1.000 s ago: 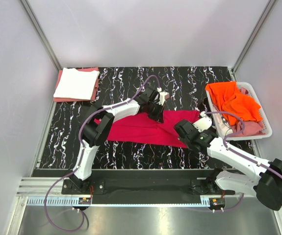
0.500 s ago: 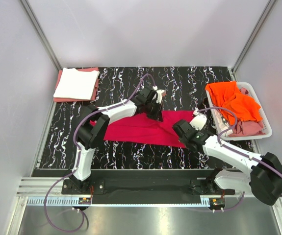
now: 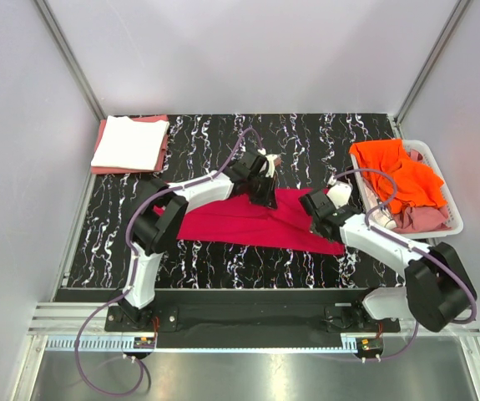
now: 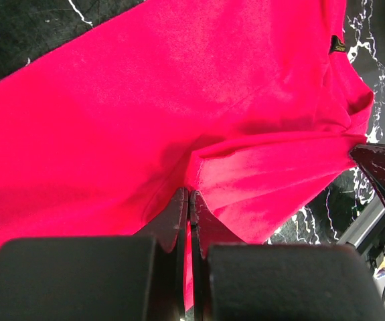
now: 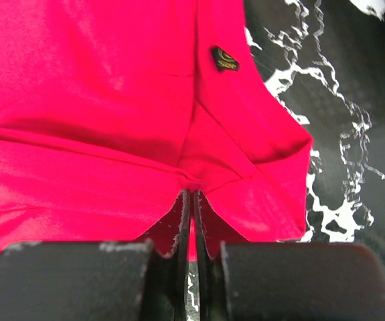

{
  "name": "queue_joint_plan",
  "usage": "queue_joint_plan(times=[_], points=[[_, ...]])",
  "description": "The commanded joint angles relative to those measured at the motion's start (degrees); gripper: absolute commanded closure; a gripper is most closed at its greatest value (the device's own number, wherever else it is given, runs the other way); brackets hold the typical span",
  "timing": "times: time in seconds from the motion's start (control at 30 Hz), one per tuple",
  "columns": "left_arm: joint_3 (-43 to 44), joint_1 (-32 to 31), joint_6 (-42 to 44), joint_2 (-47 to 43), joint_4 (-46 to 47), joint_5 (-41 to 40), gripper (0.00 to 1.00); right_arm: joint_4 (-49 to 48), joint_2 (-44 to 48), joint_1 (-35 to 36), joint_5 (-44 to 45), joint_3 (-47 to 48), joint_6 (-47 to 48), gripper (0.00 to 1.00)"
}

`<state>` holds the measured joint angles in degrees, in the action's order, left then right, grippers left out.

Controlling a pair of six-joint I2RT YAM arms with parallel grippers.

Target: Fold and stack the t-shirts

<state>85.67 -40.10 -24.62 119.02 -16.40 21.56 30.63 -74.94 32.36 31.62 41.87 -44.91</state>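
A crimson-red t-shirt (image 3: pixel 223 221) lies spread across the middle of the black marbled table (image 3: pixel 206 142). My left gripper (image 3: pixel 262 192) is shut on a pinch of its middle; in the left wrist view the red cloth (image 4: pixel 179 87) runs in between the closed fingertips (image 4: pixel 189 194). My right gripper (image 3: pixel 316 215) is shut on the shirt's right part, the cloth (image 5: pixel 78 100) bunching at the tips (image 5: pixel 193 194), near a small black label (image 5: pixel 224 59). A folded white t-shirt (image 3: pixel 129 140) lies on a salmon-pink one (image 3: pixel 163 144) at the back left.
A white plastic basket (image 3: pixel 445 185) stands at the right edge, holding bright orange cloth (image 3: pixel 398 171) and a pink piece (image 3: pixel 427 219). Grey walls close in the table on three sides. Both arms' cables arc above the shirt.
The right arm has swung its gripper back and to the right, drawing the red shirt's right end with it. The left gripper has shifted slightly left, still holding the cloth.
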Motion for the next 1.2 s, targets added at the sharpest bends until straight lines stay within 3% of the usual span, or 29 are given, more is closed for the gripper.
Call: queue_joint_plan(times=[0.0, 0.2, 0.4, 0.53, 0.63, 0.7, 0.8, 0.83, 0.9, 0.97, 1.07, 1.1, 1.17], points=[[0.20, -0.07, -1.31, 0.60, 2.78, -1.52, 1.00, -0.84, -2.31, -0.89, -1.82, 4.27, 6.40, 0.93], [1.17, 0.37, -3.15, 1.65, 2.69, -2.67, 1.00, -0.13, -6.36, -1.42, -4.63, 7.96, 10.19, 0.87], [0.91, 0.55, -4.99, 2.09, 2.78, -4.59, 1.00, 1.62, -9.26, -3.35, -2.88, 9.55, 9.05, 0.99], [-0.76, 0.81, -7.10, 1.57, 3.30, -6.62, 1.00, 2.50, -8.91, -3.53, -2.44, 9.55, 7.91, 1.00], [-2.08, 0.98, -7.98, 0.95, 4.98, -6.62, 1.00, 2.68, -8.73, -3.71, -2.17, 9.11, 6.85, 0.93], [-1.91, 0.90, -7.99, 1.21, 4.80, -6.01, 1.00, 2.68, -9.61, -3.71, -2.70, 9.55, 6.50, 0.80], [-1.47, 0.90, -8.60, 0.78, 1.40, -7.31, 0.83, 4.34, -10.58, -3.88, -5.33, 11.30, 6.50, 0.62], [-1.64, 0.98, -8.95, 0.08, 0.68, -9.59, 0.73, 6.00, -9.71, -3.88, -6.47, 11.92, 6.06, 0.60], [-2.43, 0.98, -8.60, -2.82, -0.20, -11.97, 0.62, 7.16, -8.30, -3.88, -7.97, 13.32, 5.09, 0.57], [-2.17, 0.99, -7.55, -5.72, -0.56, -12.68, 0.59, 7.51, -6.54, -3.88, -11.39, 14.03, 3.17, 0.56], [-0.68, 1.42, -6.84, -7.92, -2.40, -14.00, 0.58, 3.65, -6.62, -3.88, -18.15, 13.16, 0.88, 0.67], [-0.16, 1.77, -6.67, -8.10, -2.84, -13.92, 0.58, 2.51, -8.11, -3.88, -19.30, 12.80, 0.44, 0.76], [0.02, 2.39, -6.14, -7.75, -3.54, -13.31, 0.58, 0.22, -9.69, -3.88, -21.86, 12.36, -0.79, 0.80]])
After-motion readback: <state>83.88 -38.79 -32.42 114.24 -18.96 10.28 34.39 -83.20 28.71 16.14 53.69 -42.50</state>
